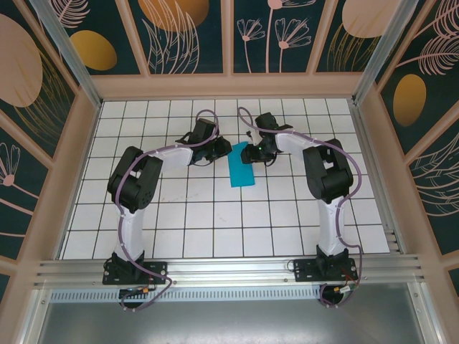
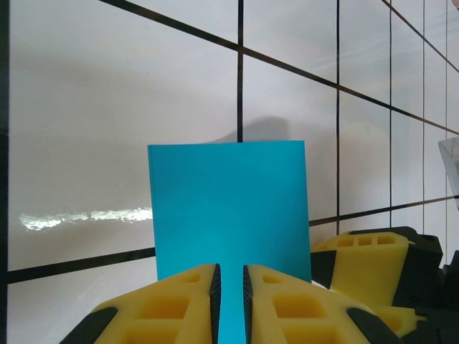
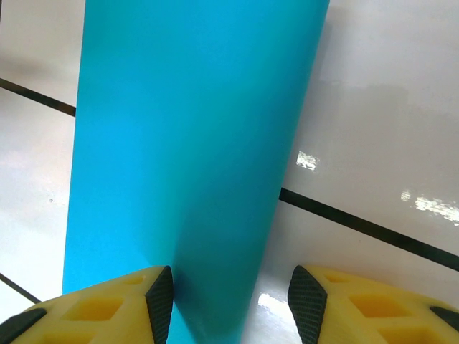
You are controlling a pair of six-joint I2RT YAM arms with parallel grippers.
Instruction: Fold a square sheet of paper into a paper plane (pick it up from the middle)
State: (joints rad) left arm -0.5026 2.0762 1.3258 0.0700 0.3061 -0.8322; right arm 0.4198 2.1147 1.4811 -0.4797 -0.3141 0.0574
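Observation:
The square sheet of paper point(image 1: 241, 166) is a teal-blue, folded rectangle lying on the white grid table between both grippers. My left gripper point(image 1: 217, 152) sits at its left edge. In the left wrist view its fingertips point(image 2: 229, 276) are over the paper point(image 2: 229, 201), jaws drawn together to a narrow slit with teal showing through. My right gripper point(image 1: 252, 152) is at the paper's upper right corner. In the right wrist view it point(image 3: 229, 287) stands open, and the paper point(image 3: 186, 129) runs up between the jaws, a darker raised band against the left pad point(image 3: 161, 301).
The white tiled table point(image 1: 215, 215) with black grid lines is walled by a wooden frame with patterned panels point(image 1: 229, 43). Part of the other gripper's yellow finger point(image 2: 373, 258) shows right of the paper in the left wrist view.

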